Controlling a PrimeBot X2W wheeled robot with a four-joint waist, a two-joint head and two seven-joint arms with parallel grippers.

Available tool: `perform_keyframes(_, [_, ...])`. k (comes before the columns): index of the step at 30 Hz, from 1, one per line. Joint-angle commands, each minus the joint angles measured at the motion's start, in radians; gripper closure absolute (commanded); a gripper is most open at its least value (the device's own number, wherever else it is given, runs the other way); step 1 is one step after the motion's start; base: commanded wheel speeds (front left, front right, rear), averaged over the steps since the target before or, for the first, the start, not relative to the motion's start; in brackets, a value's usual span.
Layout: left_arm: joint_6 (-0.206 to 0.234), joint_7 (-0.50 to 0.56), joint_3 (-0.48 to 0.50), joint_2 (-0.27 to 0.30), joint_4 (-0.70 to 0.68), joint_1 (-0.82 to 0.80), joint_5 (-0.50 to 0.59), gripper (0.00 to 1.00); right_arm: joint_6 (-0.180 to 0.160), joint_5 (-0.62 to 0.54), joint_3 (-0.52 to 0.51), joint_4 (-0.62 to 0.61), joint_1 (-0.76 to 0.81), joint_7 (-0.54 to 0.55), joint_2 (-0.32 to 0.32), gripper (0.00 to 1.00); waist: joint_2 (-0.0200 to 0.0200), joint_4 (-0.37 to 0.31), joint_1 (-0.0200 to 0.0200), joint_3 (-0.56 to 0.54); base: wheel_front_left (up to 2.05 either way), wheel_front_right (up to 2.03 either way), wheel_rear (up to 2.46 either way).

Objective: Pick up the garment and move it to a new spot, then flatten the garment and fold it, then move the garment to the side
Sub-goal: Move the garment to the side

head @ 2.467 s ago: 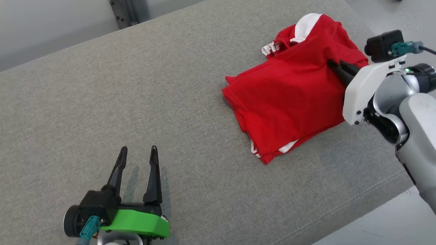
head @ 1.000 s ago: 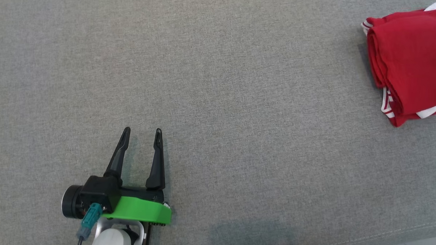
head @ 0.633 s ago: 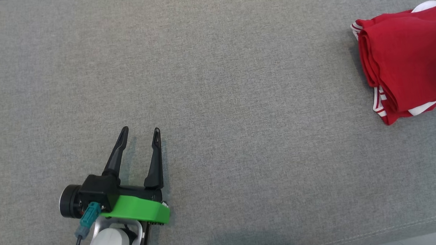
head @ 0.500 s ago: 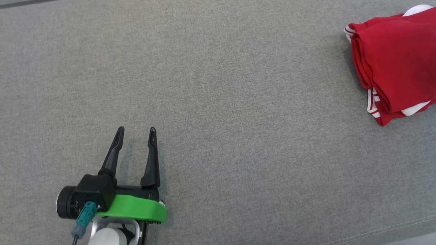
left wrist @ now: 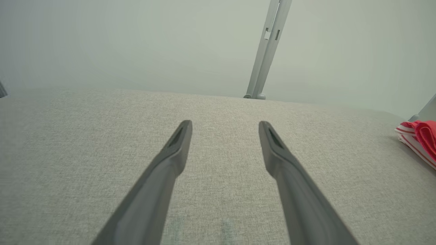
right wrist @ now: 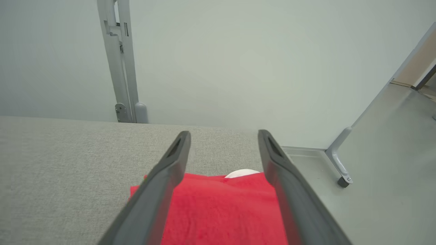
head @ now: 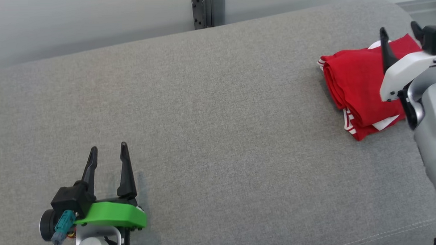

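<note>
Grey fabric-covered tabletop point(head: 210, 119) against a pale wall, with a grey metal post point(head: 201, 10) standing behind its far edge. I see the garment point(head: 354, 85), red with white trim, lying folded in a compact bundle at the tabletop's right end, near the far corner. Right gripper point(head: 398, 34) is over the garment's right part, jaws spread wide with nothing between them; on the right wrist camera, red cloth lies beneath both fingers point(right wrist: 160, 190), contact I cannot tell. Left gripper point(head: 108, 151) sits low over bare fabric at front-left, well apart from the garment, jaws released and empty
</note>
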Motion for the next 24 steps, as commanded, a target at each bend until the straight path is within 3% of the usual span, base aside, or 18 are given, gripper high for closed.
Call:
perform_keyframes(1, [0.007, -0.008, 0.012, 0.002, 0.007, 0.018, -0.008, 0.0, -0.001, 0.019, 0.004, -0.017, 0.038, -0.013, 0.018, 0.0, 0.0, 0.0, 0.0, -0.077, 0.0, 0.0, 0.0])
perform_keyframes(8, [0.023, -0.013, 0.032, 0.003, 0.032, 0.056, 0.0, 0.0, -0.001, 0.093, 0.008, -0.189, 0.198, -0.029, 0.116, 0.0, 0.0, 0.025, 0.0, -0.144, 0.0, 0.0, 0.0])
perform_keyframes(16, [0.029, -0.014, 0.028, -0.007, 0.043, 0.1, 0.001, 0.0, -0.001, 0.063, -0.014, -0.46, 0.45, -0.029, 0.229, 0.0, 0.0, 0.061, 0.0, -0.185, 0.0, 0.0, 0.0])
perform_keyframes(24, [0.045, -0.016, 0.012, -0.011, 0.038, 0.13, 0.031, 0.0, -0.001, 0.07, -0.026, -0.664, 0.674, -0.029, 0.265, 0.0, 0.0, 0.097, 0.0, -0.195, 0.0, 0.0, 0.0])
